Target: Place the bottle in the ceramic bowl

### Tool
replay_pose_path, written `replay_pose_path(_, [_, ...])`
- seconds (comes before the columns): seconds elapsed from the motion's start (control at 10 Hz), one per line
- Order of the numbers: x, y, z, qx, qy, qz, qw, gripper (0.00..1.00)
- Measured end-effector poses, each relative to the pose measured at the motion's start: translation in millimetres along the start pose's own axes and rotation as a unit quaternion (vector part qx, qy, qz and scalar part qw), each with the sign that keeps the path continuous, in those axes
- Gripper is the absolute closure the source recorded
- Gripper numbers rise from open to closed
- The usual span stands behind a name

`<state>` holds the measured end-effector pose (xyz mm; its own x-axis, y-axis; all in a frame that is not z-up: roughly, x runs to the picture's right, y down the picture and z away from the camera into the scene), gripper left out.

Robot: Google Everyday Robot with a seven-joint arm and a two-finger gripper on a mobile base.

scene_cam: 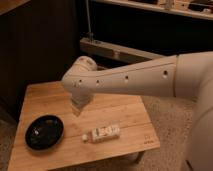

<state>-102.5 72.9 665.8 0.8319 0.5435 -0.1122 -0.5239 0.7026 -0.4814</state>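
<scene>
The bottle [101,133] is small and whitish with a pale cap and a reddish-marked label. It lies on its side near the front of the wooden table [125,112]. The ceramic bowl [44,132] is a shallow glossy black dish at the front left of the table, apart from the bottle. My gripper [77,108] hangs from the white arm above the middle of the table. It is behind the bowl and bottle, between them, and holds nothing.
The small table has edges close on all sides. Speckled floor [167,120] lies to the right. A dark wall and a shelf rail [115,50] stand behind. My white arm [150,75] reaches in from the right.
</scene>
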Motion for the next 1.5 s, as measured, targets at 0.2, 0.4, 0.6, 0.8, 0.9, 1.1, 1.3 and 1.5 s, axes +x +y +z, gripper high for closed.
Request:
replay_pose_path(0.2, [21,-14,-14,-0.021,-0.039,-0.101,0.9939,0.35])
replay_pose_path(0.4, [33,-24,-24,-0.023,-0.07,-0.168,0.9829,0.35])
replay_pose_path(0.6, [45,-35,-35,-0.015,-0.1,-0.23,0.9679,0.35])
replay_pose_path(0.8, [47,-33,-35,-0.014,-0.104,-0.241,0.9649,0.35])
replay_pose_path(0.9, [48,-27,-26,-0.018,-0.105,-0.241,0.9646,0.35])
replay_pose_path(1.1, [61,-20,-3,-0.024,-0.1,-0.269,0.9578,0.35])
replay_pose_path(1.3, [83,-8,43,-0.049,-0.098,-0.299,0.948,0.35])
replay_pose_path(1.5, [107,-3,80,-0.073,-0.098,-0.318,0.9402,0.35])
